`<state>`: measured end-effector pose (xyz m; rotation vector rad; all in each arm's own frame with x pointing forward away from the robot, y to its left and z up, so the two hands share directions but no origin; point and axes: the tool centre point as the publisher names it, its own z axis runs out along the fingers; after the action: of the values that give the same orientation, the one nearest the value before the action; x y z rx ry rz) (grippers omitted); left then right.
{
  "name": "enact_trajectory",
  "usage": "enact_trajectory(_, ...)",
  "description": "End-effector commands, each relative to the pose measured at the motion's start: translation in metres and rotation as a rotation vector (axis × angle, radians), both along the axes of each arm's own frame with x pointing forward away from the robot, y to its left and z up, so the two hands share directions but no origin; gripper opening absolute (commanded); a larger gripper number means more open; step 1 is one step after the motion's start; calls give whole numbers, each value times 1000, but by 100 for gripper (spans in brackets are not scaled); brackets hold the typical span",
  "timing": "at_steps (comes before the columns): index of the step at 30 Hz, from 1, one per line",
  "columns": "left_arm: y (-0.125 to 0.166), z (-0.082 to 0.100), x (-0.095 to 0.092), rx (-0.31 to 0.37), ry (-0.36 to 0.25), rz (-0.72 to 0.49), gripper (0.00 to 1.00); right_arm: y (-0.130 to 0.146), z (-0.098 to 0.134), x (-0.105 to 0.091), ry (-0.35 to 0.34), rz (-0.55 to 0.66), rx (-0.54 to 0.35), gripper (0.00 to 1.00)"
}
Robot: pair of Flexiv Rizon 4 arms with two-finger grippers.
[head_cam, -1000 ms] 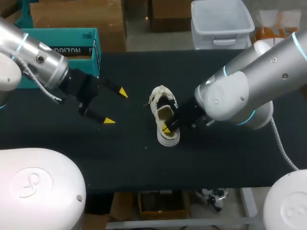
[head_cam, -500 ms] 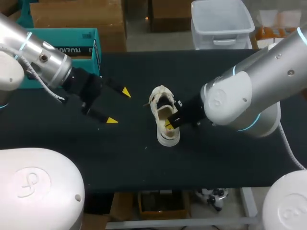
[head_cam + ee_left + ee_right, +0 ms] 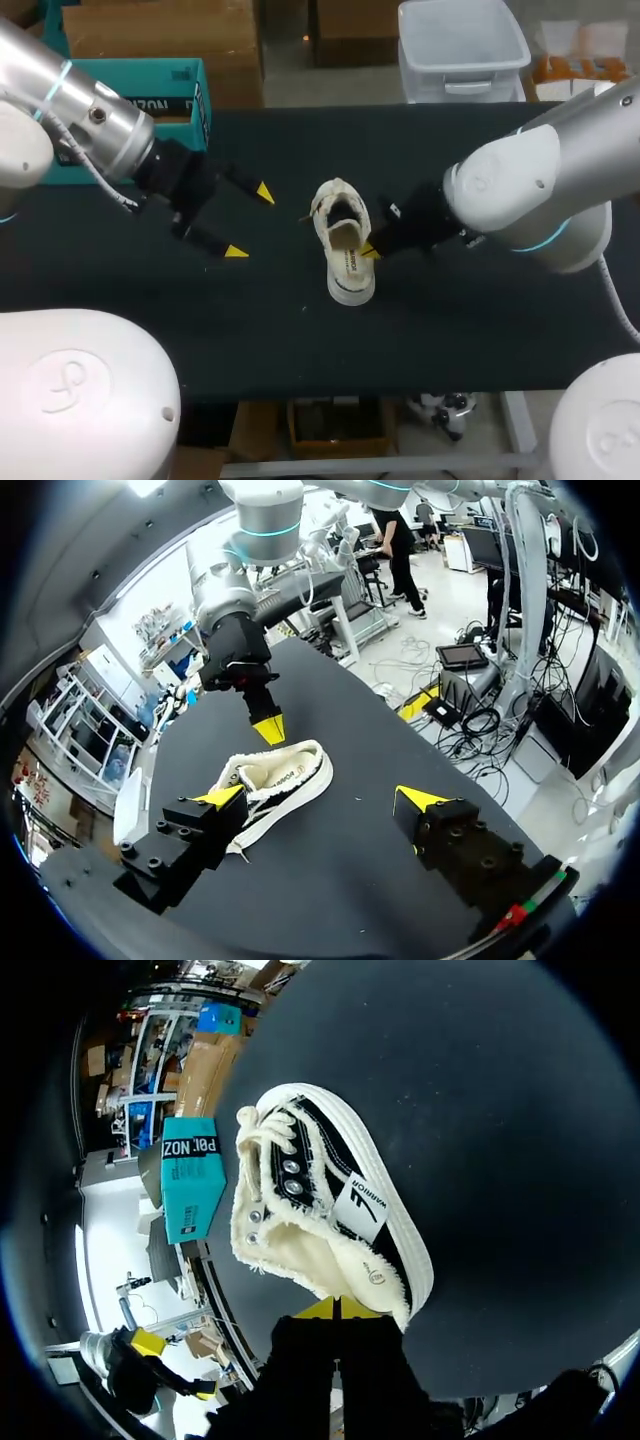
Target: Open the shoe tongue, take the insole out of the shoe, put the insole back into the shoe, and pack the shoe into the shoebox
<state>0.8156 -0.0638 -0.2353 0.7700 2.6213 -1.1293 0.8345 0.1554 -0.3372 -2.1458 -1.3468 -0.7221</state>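
At middle of black table (image 3: 450,330): cream canvas sneaker (image 3: 342,240), opening facing up. Right jaws pressed together, tips against sneaker's collar edge (nothing visibly pinched). Left jaws spread wide, hovering left of sneaker. Teal shoebox (image 3: 170,85) at far-left corner.

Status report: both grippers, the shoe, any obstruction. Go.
Left gripper open, clear of the shoe. Right gripper shut at the shoe's rim. Shoe upright on the table, not in the shoebox. Left arm lies between shoe and shoebox.
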Motion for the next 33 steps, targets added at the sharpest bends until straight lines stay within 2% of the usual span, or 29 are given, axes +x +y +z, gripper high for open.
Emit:
enact_trajectory(1,3,4,-6,15,20,21,100,-6,7,5,92,142,22,0)
enact_trajectory(5,9,1,-9,8,71,32,100,-6,9,6,82,220,-12,10)
enact_trajectory(7,13,-1,-11,1,93,49,100,-6,11,6,80,260,-41,33)
enact_trajectory(9,19,-3,-13,12,120,75,100,-7,13,6,82,293,-56,46)
enact_trajectory(10,21,-4,-14,23,125,85,100,-9,15,7,81,299,-65,57)
enact_trajectory(11,26,-5,-14,35,134,97,100,-11,17,7,79,302,-66,98)
enact_trajectory(12,29,-5,-14,48,142,108,100,-14,19,8,69,310,-65,100)
enact_trajectory(18,40,4,-16,153,163,176,100,-23,27,7,53,337,-49,100)
enact_trajectory(20,41,8,-14,211,173,192,100,-23,27,7,53,337,-49,100)
enact_trajectory(22,40,8,-9,430,167,239,100,-23,27,7,53,337,-49,100)
enact_trajectory(23,42,5,-7,638,132,255,100,-23,27,7,53,337,-49,100)
enact_trajectory(33,42,5,-7,638,132,255,100,-23,27,7,53,337,-49,100)
